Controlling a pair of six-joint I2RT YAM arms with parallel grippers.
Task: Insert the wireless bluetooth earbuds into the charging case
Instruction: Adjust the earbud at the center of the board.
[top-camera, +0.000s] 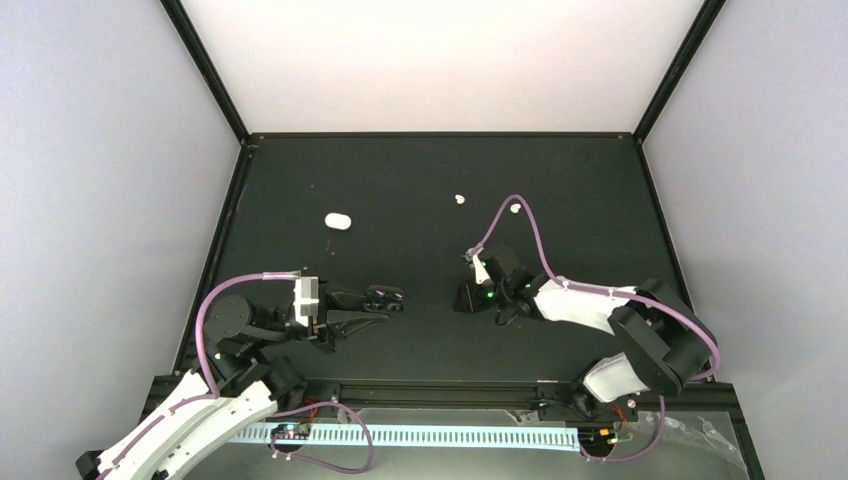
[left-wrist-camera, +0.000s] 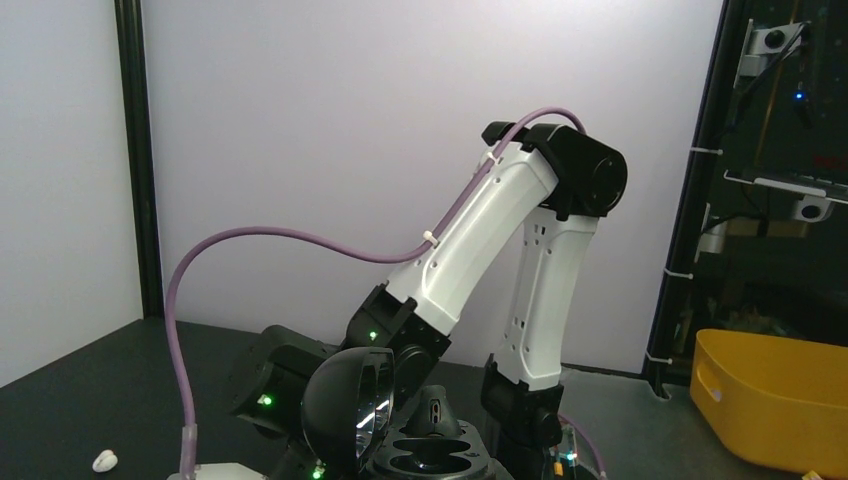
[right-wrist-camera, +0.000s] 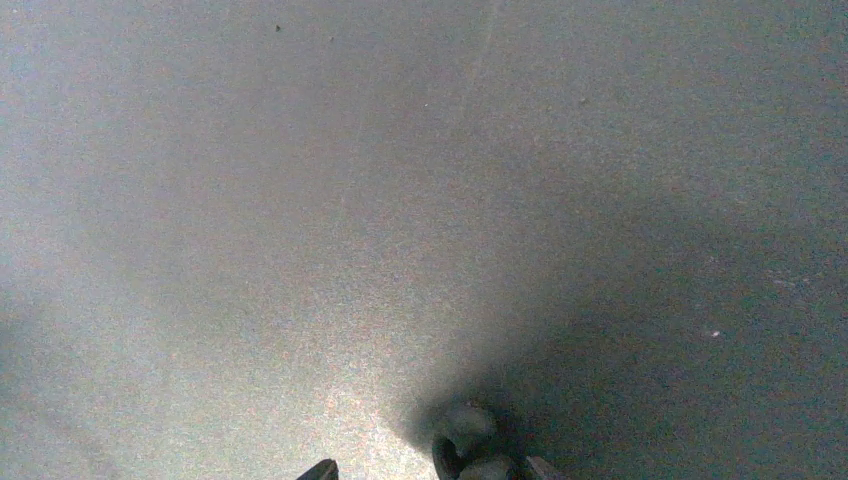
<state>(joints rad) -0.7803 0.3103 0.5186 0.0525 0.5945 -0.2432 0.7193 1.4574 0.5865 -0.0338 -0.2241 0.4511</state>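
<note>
Black tabletop (right-wrist-camera: 300, 200) is bearing an earbud (right-wrist-camera: 462, 427) between the tips of the spread right gripper (right-wrist-camera: 428, 468), while the left gripper (top-camera: 376, 303) is clasping the open charging case (left-wrist-camera: 430, 458).

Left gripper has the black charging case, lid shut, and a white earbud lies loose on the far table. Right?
Not quite: the lid is open. The left wrist view shows the black charging case with its lid standing up above the wells. The rest holds: the left gripper has the case, and a white earbud lies loose farther out.
</note>
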